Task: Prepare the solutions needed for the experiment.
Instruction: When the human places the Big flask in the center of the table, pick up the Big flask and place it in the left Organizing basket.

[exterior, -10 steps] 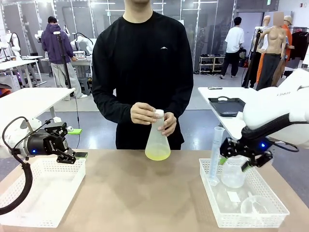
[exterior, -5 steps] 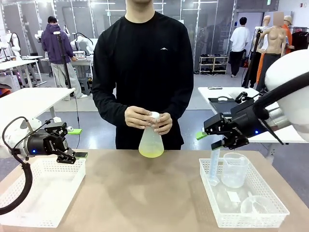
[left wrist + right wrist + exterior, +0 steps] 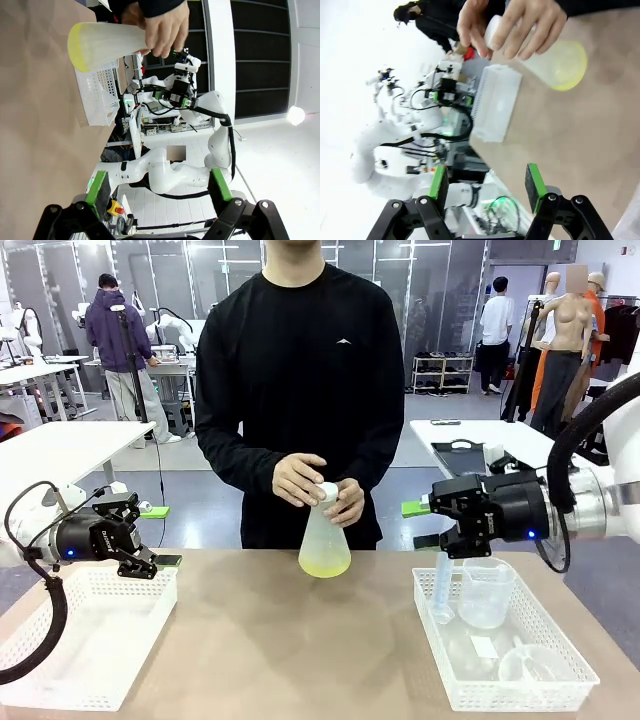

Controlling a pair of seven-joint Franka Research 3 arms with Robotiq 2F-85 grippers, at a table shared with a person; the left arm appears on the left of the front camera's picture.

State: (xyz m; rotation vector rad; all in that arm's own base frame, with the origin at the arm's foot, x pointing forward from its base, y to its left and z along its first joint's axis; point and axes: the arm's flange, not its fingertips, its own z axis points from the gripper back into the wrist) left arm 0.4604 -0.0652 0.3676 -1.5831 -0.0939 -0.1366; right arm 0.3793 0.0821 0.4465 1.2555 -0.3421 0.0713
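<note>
**No legible writing in view**

The person's black top (image 3: pixel 300 420) carries a small white emblem (image 3: pixel 341 340) on the chest, a shape without letters. White lettering sits on the black body of the left gripper (image 3: pixel 160 536), too small to read. A white slip (image 3: pixel 485 646) lies in the basket (image 3: pixel 520 695) at the right of the desk (image 3: pixel 300 640); any print on it cannot be made out.

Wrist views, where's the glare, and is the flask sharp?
Left wrist view: a lamp flares at the right edge; the flask and its yellow-green liquid look fairly sharp. Right wrist view: the upper-left background is blown out white; the flask and the person's hand are soft.
</note>
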